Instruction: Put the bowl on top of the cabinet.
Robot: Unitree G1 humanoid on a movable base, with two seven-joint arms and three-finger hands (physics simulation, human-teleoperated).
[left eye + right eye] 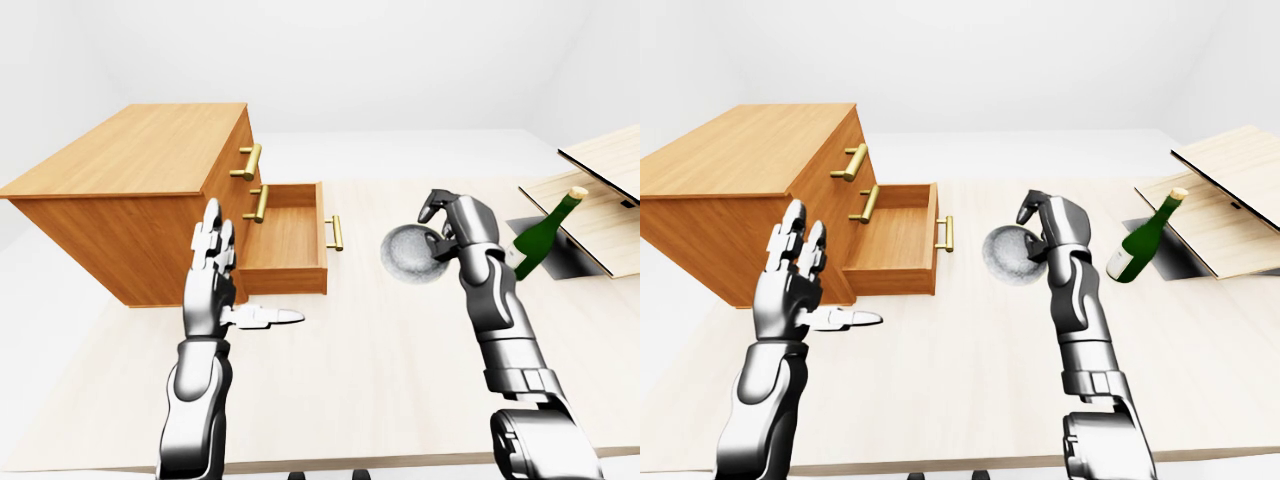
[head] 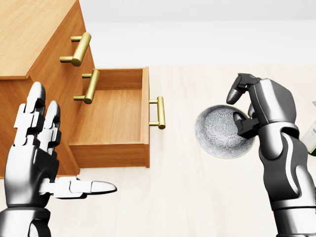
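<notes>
So your right hand (image 2: 259, 111) has the bowl (image 2: 224, 132) pinched by its rim. One finger hooks inside and the others curl over the outside, and it's up off the table (image 1: 400, 390). The bowl is roughly upright with the mouth facing up, so you'll need to keep it level until you set it down.

What matters here is direction: the cabinet's flat top is well off to the left of the bowl and higher in the eye views. The pulled-out bottom drawer (image 2: 116, 116) sits right between the two. I'd say go up and over it, not straight across, or you risk clipping the drawer or just dropping the bowl in there.

Your left hand (image 2: 34, 163) is closer to the cabinet, hovering beside its near corner, but it's empty with the fingers spread wide and the thumb sticking out sideways. So the reach is all on the right arm. The green wine bottle (image 1: 540, 238) is off to the right, away from your path.
</notes>
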